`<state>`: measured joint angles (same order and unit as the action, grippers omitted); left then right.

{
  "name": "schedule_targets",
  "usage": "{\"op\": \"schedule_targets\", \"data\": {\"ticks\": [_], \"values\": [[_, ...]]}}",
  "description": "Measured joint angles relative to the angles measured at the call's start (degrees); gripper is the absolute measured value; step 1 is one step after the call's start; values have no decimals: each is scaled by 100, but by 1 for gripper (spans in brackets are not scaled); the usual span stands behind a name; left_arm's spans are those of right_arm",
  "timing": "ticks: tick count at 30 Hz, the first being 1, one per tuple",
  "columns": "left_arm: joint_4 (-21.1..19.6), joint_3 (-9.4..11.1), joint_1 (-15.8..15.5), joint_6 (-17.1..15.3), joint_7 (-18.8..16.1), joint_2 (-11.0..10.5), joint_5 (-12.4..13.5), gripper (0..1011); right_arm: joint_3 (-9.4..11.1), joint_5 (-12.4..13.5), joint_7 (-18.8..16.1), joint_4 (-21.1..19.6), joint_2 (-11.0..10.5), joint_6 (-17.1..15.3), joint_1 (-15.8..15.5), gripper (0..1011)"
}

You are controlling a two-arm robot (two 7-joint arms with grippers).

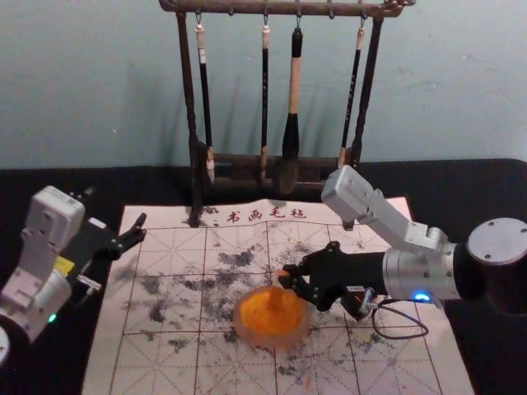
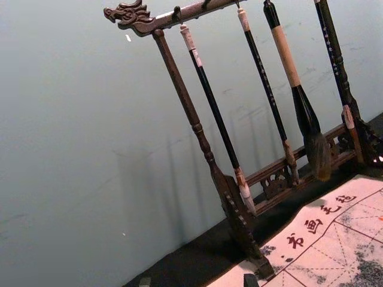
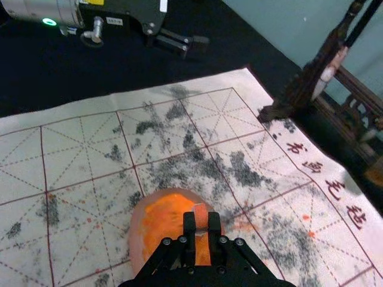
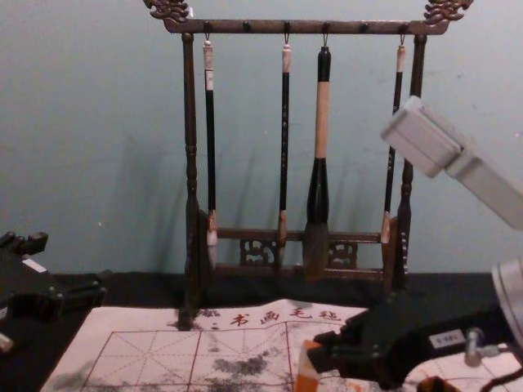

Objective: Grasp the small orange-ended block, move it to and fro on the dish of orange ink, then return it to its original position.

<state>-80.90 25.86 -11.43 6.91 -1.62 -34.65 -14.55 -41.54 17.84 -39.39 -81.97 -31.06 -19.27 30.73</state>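
Note:
In the head view my right gripper reaches in from the right above the dish of orange ink. It is shut on the small block, whose lower part overlaps the ink; contact is unclear. The right wrist view has the right gripper pinching the block over the dish. In the chest view the block stands upright, orange at the top and bottom and pale between. Off the mat's left side, my left gripper is parked open; its left wrist view gives the left gripper spread fingertips.
A gridded, ink-stained mat lies under the dish. Behind it stands a dark wooden rack with several hanging brushes. A small dark object sits beneath the right gripper, beside a looped cable.

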Motion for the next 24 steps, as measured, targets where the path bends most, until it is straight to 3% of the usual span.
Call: {"op": "schedule_targets", "data": {"ticks": [14, 24], "values": [[0, 0, 0, 0, 0, 0, 0, 1001, 118, 69, 15, -397, -274, -79, -259, 98], [0, 0, 0, 0, 0, 0, 0, 1001, 80, 94, -17, -615, -362, -123, -369, 98]]}}
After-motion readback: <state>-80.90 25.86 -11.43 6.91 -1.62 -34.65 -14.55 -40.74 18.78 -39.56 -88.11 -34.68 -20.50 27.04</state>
